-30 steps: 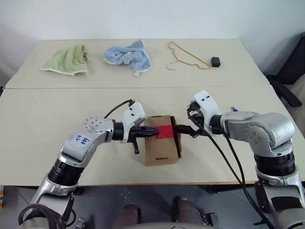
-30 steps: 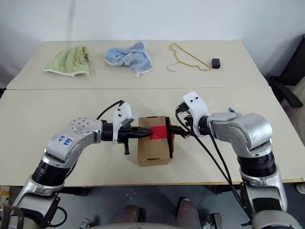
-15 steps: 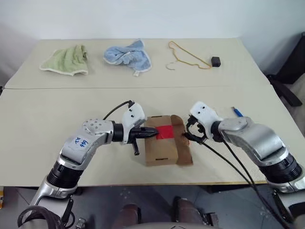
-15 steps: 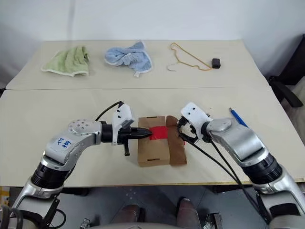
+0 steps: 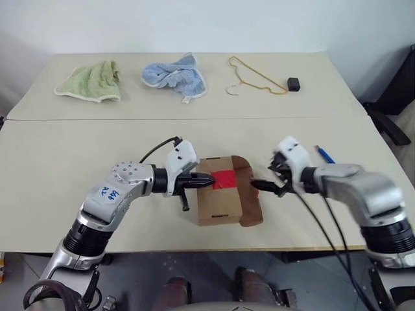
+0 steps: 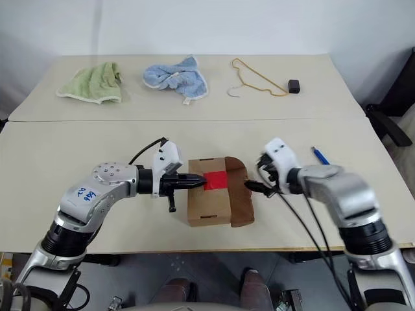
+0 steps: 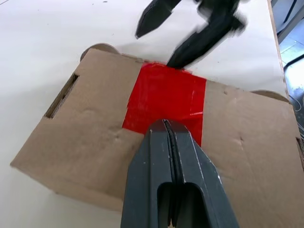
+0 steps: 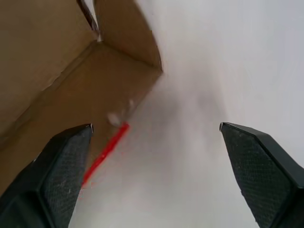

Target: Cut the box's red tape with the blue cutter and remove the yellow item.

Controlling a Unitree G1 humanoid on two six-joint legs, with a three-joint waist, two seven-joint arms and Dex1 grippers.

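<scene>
The brown box [image 5: 216, 198] stands near the table's front edge, with the red tape [image 5: 225, 178] on its top. Its right-hand flap [image 5: 250, 197] hangs open and folded down toward the table. My left gripper [image 5: 206, 182] is shut, its tip [image 7: 165, 125] pressing on the box top at the near edge of the red tape [image 7: 166, 95]. My right gripper [image 5: 264, 184] stands open just right of the hanging flap, holding nothing. The blue cutter [image 5: 324, 154] lies on the table beyond my right forearm. The yellow item is hidden.
At the back of the table lie a green cloth [image 5: 91, 81], a blue cloth [image 5: 175, 74], a thin tan hanger [image 5: 254, 82] and a small black block [image 5: 293, 83]. The table's front edge [image 5: 194, 249] runs just in front of the box.
The box's right flap has swung open and dropped down on the right side. My right gripper has drawn away from the box to the right. The left gripper has stayed put.
</scene>
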